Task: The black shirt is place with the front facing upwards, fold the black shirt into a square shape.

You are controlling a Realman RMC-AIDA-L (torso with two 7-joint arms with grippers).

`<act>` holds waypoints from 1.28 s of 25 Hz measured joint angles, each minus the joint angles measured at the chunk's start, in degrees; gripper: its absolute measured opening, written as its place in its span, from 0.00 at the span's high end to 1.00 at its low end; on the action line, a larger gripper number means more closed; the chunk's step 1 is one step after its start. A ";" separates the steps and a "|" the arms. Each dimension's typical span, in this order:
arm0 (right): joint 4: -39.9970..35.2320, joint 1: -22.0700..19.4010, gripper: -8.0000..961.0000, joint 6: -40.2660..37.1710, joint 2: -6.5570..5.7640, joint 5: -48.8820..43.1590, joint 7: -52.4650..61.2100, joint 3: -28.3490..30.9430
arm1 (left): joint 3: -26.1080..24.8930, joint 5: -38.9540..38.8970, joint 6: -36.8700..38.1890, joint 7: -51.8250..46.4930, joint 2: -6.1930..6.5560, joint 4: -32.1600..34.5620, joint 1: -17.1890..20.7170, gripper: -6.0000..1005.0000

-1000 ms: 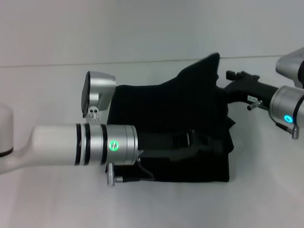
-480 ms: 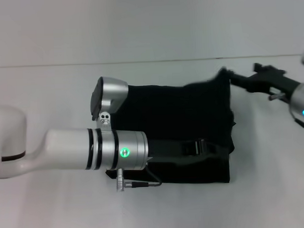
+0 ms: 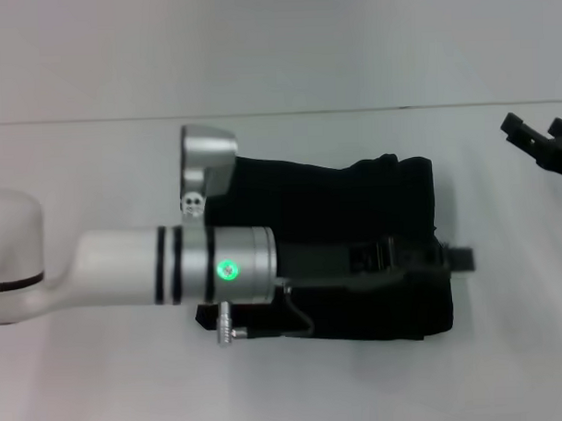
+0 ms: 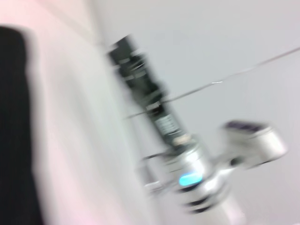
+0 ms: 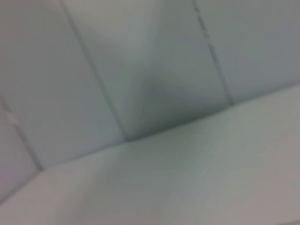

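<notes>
The black shirt (image 3: 336, 209) lies folded into a rough rectangle in the middle of the white table (image 3: 102, 383). Its lettering and neck label are hidden. My left arm reaches across it from the left, and my left gripper (image 3: 456, 257) is held well above the near half, its tip just past the shirt's right edge. My right gripper (image 3: 535, 128) is open and empty at the far right, well clear of the shirt. The left wrist view shows a black strip of shirt (image 4: 14, 131) and, blurred and farther off, the right gripper (image 4: 129, 54).
A pale wall (image 3: 275, 44) rises behind the table's back edge. The right wrist view shows only pale table and wall (image 5: 150, 112). A cable (image 3: 299, 321) loops from my left wrist over the shirt's near edge.
My right gripper has let go of the shirt's far right corner and pulled away to the right. The corner has dropped flat. My left gripper has slid right, and the shirt's near right edge shifted with it.
</notes>
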 joint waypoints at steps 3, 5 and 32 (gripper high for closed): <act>0.00 -1.54 0.02 -6.79 -0.01 -0.80 -2.06 -1.92 | 0.00 -2.95 7.80 0.50 0.18 4.24 1.94 0.71; -0.01 -2.07 0.02 -11.51 0.00 -2.99 -3.91 -3.91 | -0.01 -3.32 9.40 0.53 0.37 7.49 3.65 0.61; 2.01 -0.27 0.02 -4.79 0.01 -15.71 -5.95 -13.04 | -3.27 -4.30 -16.73 -5.32 7.25 11.04 14.91 0.09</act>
